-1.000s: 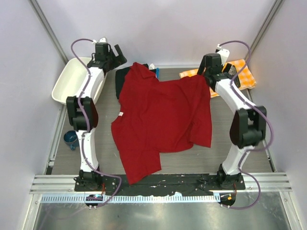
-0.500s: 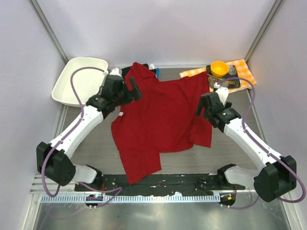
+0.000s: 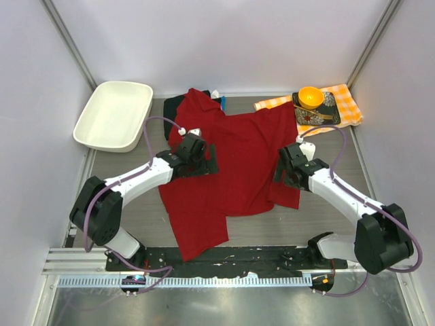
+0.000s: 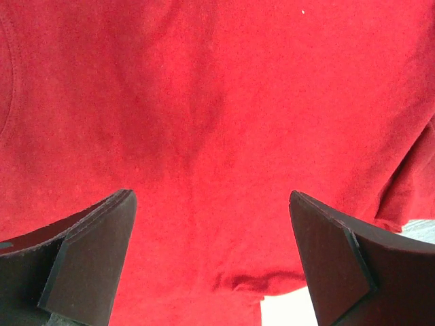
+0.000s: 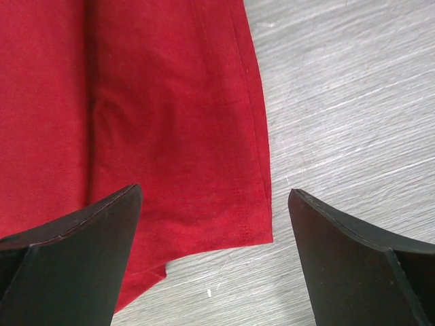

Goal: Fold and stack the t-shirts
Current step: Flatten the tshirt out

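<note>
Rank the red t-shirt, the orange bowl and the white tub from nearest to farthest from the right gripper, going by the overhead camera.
Measured from the right gripper:
1. The red t-shirt, directly under the open fingers at the shirt's right edge.
2. The orange bowl, beyond the gripper in the far right corner.
3. The white tub, across the table in the far left corner.

Black shirt point(image 3: 170, 113) mostly under red shirt point(image 3: 238, 153)
</note>
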